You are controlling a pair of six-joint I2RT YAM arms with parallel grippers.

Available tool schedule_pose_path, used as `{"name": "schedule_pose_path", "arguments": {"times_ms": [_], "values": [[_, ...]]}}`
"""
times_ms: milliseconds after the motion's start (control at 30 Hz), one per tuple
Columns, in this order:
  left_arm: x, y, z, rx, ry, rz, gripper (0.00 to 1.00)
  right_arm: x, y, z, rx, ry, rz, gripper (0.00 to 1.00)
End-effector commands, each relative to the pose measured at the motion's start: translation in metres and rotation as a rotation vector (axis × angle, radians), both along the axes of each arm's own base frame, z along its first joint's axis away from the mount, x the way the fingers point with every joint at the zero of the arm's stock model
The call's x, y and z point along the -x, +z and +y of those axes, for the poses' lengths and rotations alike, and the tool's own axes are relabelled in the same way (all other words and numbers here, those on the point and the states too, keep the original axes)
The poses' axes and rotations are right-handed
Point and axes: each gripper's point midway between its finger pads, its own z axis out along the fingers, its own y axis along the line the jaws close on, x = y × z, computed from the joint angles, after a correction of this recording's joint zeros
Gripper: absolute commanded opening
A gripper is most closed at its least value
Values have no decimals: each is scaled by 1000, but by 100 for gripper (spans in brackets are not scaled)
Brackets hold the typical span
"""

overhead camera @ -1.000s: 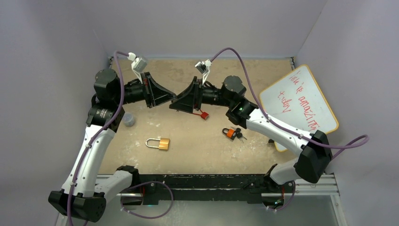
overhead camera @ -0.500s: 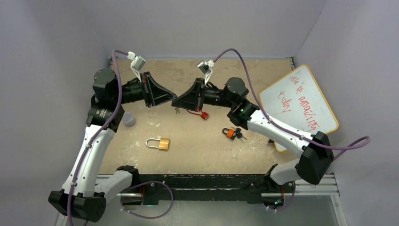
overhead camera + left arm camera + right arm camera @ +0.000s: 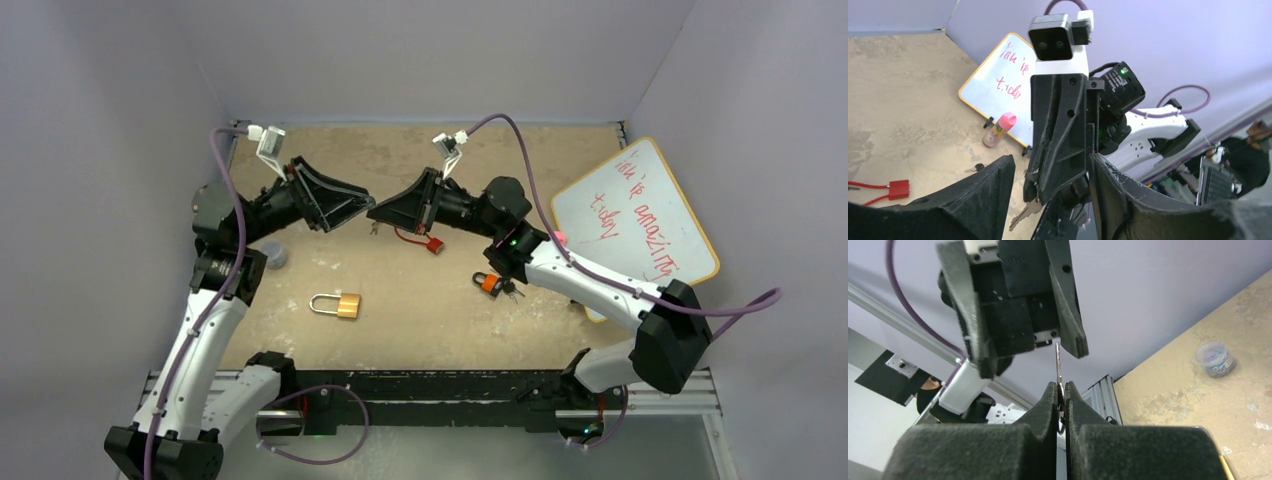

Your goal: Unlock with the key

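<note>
Right end effector (image 3: 1061,390) tight around key (image 3: 1058,361)

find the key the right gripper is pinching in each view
top external: key near centre, dangling just under the tip of the right gripper.
left wrist: key at bottom centre, hanging below the right gripper.
right wrist: key at centre, blade sticking up from the shut fingers.
shared landmark: the right gripper holding it.

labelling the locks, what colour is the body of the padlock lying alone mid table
Gold; the padlock shows best in the top external view.
</note>
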Motion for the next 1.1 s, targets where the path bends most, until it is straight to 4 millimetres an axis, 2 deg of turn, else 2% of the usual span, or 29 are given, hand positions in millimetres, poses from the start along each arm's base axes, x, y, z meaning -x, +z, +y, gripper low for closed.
{"name": "schedule_pose_path", "arguments": {"times_ms": [0, 100, 267, 433, 567, 700, 733, 767, 833, 867, 900, 967, 1067], "values": [[-8, 8, 9, 163, 102, 45, 56, 4, 37, -12, -101, -30, -35, 0], [-9, 4, 10, 229, 97, 89, 50, 4, 35, -11, -107, -23, -25, 0], [-11, 3, 10, 247, 98, 108, 27, 5, 33, -9, -108, -8, -21, 0], [-13, 6, 10, 246, 105, 93, 16, 6, 26, -8, -93, 5, -19, 0], [-14, 5, 8, 238, 93, 94, 0, 8, 23, -8, -81, 10, -23, 0], [-14, 7, 9, 229, 95, 68, 0, 9, 26, -8, -66, 17, -38, 0], [-14, 8, 9, 227, 100, 52, 0, 9, 26, -8, -63, 17, -36, 5], [-13, 9, 9, 225, 104, 40, 0, 8, 27, -9, -61, 12, -35, 16], [-12, 10, 10, 217, 111, 18, 0, 5, 29, -14, -64, -6, -32, 45], [-12, 10, 11, 212, 113, 10, 0, 3, 30, -17, -68, -16, -31, 55], [-11, 10, 11, 207, 115, 2, 0, 1, 32, -20, -72, -24, -33, 60], [-11, 9, 10, 200, 108, -3, 0, -2, 35, -26, -79, -39, -39, 60], [-8, 8, 6, 190, 68, -5, 0, -2, 39, -32, -82, -44, -54, 49]]}}
